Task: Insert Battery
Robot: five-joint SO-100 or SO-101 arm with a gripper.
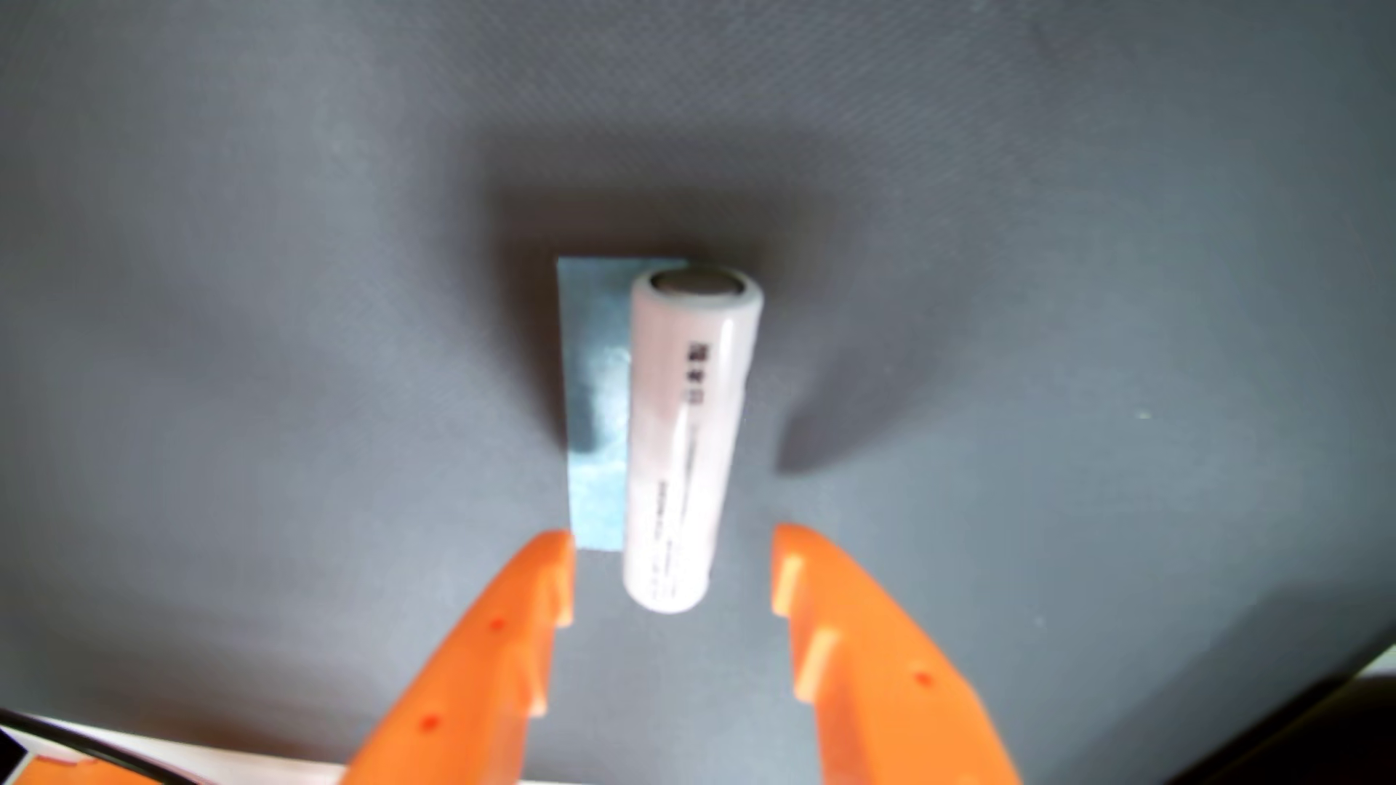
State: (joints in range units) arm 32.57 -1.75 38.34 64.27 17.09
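The claw (672, 562) is spread wide, empty, straddling the battery's (684, 445) near end on the tabletop (227, 302). Advance farther, centre it, then pinch mid-body.

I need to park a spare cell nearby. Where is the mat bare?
The dark mat lies bare left of the blue patch and right of the white battery. It is crowded only between the open end effector fingers.
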